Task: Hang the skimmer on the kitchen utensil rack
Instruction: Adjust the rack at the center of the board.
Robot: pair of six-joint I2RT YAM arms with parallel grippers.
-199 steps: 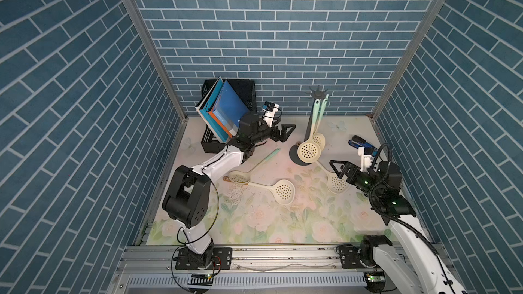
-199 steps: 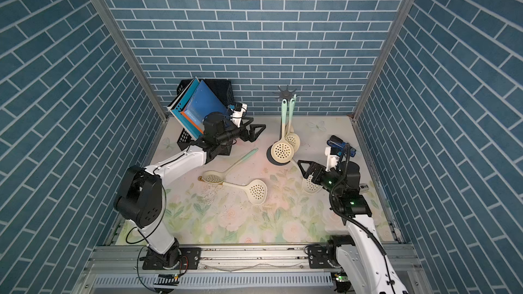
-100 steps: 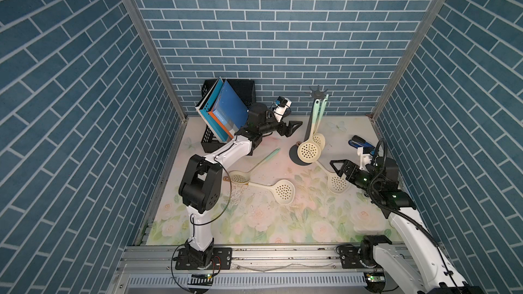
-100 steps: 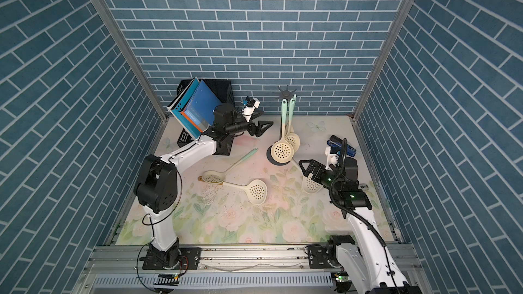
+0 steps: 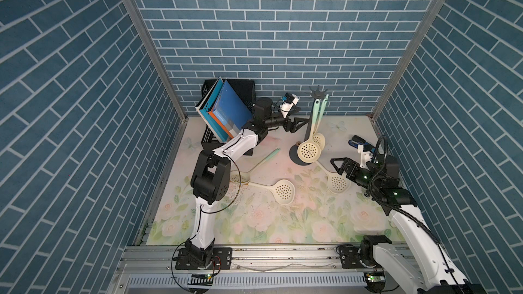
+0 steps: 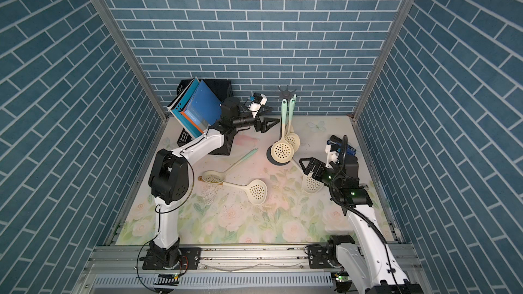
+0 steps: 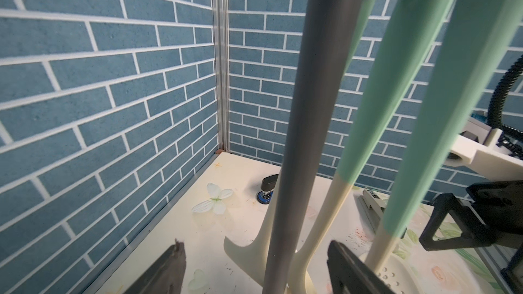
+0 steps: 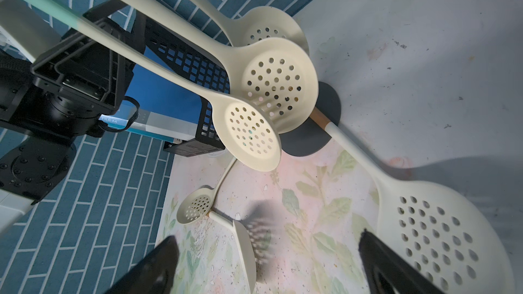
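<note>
"Over by the back wall, is that the kitchen utensil rack [image 5: 319,92]?"

"Yes. It stands upright on its round base at the rear of the table [image 5: 254,222], just beside the black mesh file box [image 5: 243,91] with the blue folders [image 5: 230,106] leaning out. The hung skimmers [image 5: 308,151] dangle from its crown, heads low over the base. The right wrist view shows three of them."

"And the left gripper [image 5: 302,123]?"

"Close in at the rack's pole. Its fingers [image 7: 167,272] stand apart with the pole between them, and the left wrist view shows a gap on either side. It has hold of nothing."

"The right gripper [image 5: 339,166]?"

"Spread wide and empty, hovering over the right-hand skimmer [image 5: 338,184]. That one lies flat on the table, bowl toward the front. Its wooden handle tip rests on the edge of the rack's base, as the right wrist view shows it."

"Any others lying about?"

"Two, well to the left of it. The mint-handled skimmer [image 5: 264,160] lies aslant near the file box. The cream-handled skimmer [image 5: 284,192] is nearer the front, its handle end right by the other's bowl."
</note>
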